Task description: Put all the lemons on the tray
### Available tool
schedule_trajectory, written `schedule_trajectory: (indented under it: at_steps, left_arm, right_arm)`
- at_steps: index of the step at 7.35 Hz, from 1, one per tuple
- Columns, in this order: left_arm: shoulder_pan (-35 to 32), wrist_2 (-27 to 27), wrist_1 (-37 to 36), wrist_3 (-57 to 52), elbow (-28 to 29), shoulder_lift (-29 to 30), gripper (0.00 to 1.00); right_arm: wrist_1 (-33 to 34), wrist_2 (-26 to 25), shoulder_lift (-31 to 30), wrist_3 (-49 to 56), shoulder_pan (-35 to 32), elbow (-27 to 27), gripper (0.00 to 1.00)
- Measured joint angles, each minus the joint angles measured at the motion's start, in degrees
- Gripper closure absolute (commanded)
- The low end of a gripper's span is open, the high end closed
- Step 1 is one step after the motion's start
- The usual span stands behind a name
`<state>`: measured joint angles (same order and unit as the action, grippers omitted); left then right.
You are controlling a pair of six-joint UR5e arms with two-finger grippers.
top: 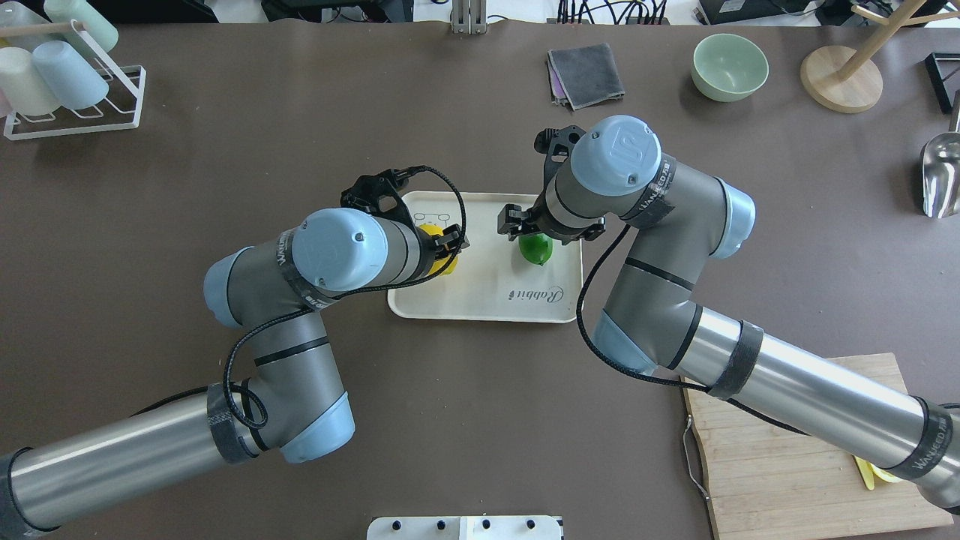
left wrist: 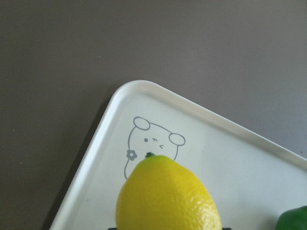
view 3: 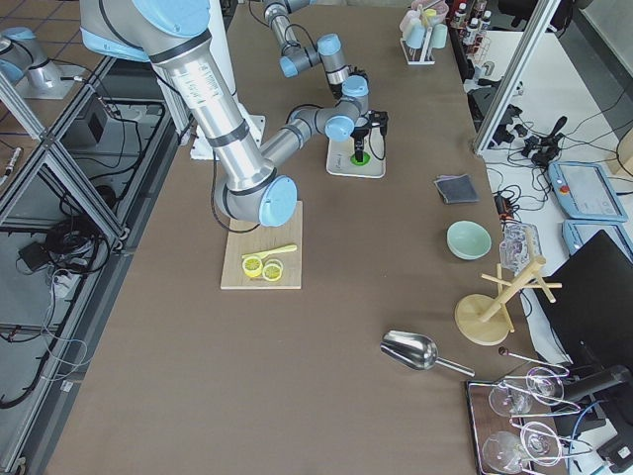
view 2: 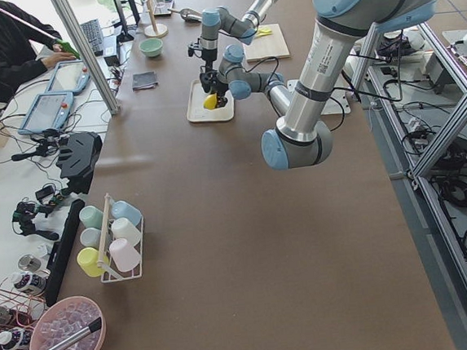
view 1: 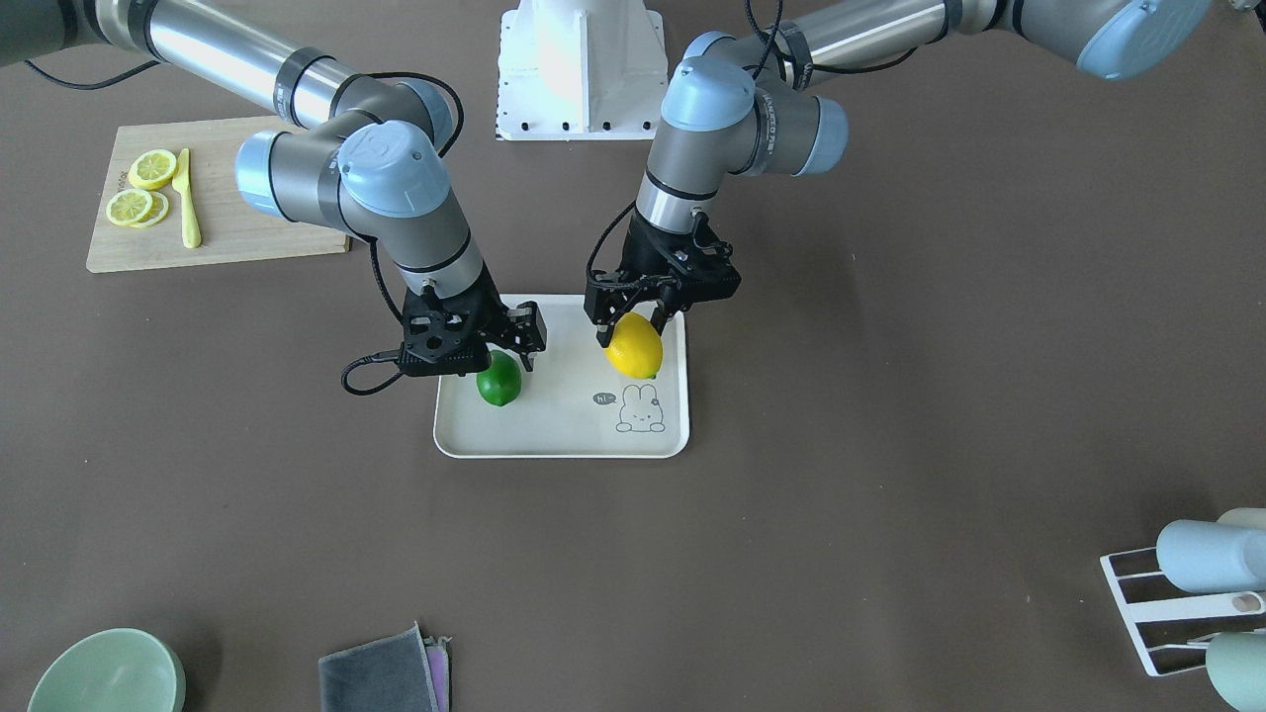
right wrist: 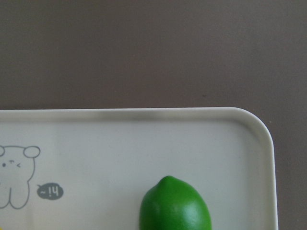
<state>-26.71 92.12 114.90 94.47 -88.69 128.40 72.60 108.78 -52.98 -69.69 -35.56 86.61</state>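
Observation:
The beige tray (view 1: 574,435) with the bunny drawing lies mid-table, also in the overhead view (top: 480,307). My left gripper (view 1: 631,331) is shut on the yellow lemon (view 1: 634,348), held low over the tray's bunny end. In the left wrist view the yellow lemon (left wrist: 168,196) fills the bottom, over the tray (left wrist: 120,100). My right gripper (view 1: 504,351) stands over the tray's other end, its jaws at the sides of the green lemon (view 1: 498,379), which touches the tray. The right wrist view shows the green lemon (right wrist: 175,206) near the tray's corner (right wrist: 254,124).
A wooden cutting board (view 1: 247,218) with lemon slices (view 1: 138,193) and a yellow knife (view 1: 186,198) lies near the robot's right side. A green bowl (view 1: 104,677), a grey cloth (view 1: 381,677) and a cup rack (view 1: 1187,603) sit at the operators' edge.

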Motion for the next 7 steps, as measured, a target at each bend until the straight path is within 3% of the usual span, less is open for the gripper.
schedule_trajectory:
  at_steps: [1, 2, 3, 5, 7]
  left_arm:
    - [0.51, -0.39, 0.03, 0.03, 0.79, 0.31, 1.00]
    - [1.29, -1.71, 0.12, 0.04, 1.88, 0.69, 0.82]
    - [2.13, -3.41, 0.20, -0.01, 2.66, 0.97, 0.03]
    - [1.14, -2.43, -0.81, -1.17, 1.93, 1.82, 0.02]
    - [-3.60, 4.32, -5.56, -3.62, -1.57, 1.65, 0.02]
  right_arm:
    - [0.17, 0.51, 0.41, -0.06, -1.01, 0.37, 0.00]
    - [0.54, 2.71, 0.71, -0.08, -3.35, 1.36, 0.00]
    - [0.90, 7.13, 0.41, 0.10, -7.14, 2.97, 0.00]
    - [3.39, 14.77, -1.59, 2.15, -14.56, 6.72, 0.00]
    - [5.17, 17.97, -5.05, 7.08, -18.97, 9.07, 0.00]
